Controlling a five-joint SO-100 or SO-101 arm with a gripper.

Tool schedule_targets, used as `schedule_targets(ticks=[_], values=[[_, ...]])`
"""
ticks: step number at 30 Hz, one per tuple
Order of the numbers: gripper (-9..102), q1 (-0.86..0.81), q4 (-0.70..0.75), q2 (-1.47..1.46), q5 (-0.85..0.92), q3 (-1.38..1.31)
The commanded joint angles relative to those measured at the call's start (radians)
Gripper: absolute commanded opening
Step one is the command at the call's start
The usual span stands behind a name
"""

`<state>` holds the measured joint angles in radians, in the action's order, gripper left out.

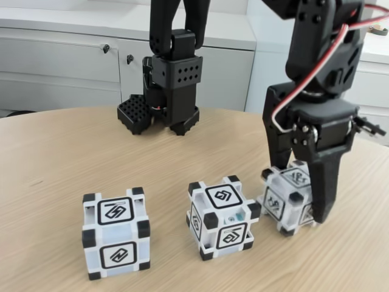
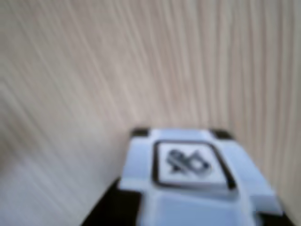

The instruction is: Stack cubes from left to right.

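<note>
- The right cube (image 1: 284, 201) sits on the counter (image 1: 55, 158), farthest right of the three in the fixed view, turned a little so one corner faces the camera.
- My hand (image 1: 298, 210) straddles it from above: one finger (image 1: 326, 188) runs down its right side, the other comes down behind its left rear corner. I cannot tell whether the fingers press on it or only stand beside it.
- In the wrist view the same cube (image 2: 193, 174) lies at the bottom of the picture, blurred, its top symbol facing up, with wood grain all around.
- The middle cube (image 1: 220, 217) stands just to its left in the fixed view, near but not touching.
- The left cube (image 1: 116, 233) stands well apart from the middle one, squarely facing the camera.
- All three rest on the counter; none is stacked.
- Behind them, at the far edge of the counter, stands a black arm base (image 1: 167, 97), with white cabinets (image 1: 61, 61) beyond.
</note>
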<state>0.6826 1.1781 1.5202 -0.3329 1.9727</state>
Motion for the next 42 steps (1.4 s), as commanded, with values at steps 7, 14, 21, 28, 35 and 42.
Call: schedule_targets(ticks=[7, 14, 21, 28, 35, 42], values=[[0, -0.009, -0.008, 0.103, 0.060, -0.021], [0, -0.011, 0.044, 0.495, 0.123, -0.020], [0, -0.169, 0.256, 0.664, 0.199, -0.032], [0, -0.518, 0.278, 0.661, 0.374, -0.026], [0, -0.781, 0.278, 0.647, 0.511, -0.020], [0, -0.879, 0.278, 0.600, 0.520, -0.020]])
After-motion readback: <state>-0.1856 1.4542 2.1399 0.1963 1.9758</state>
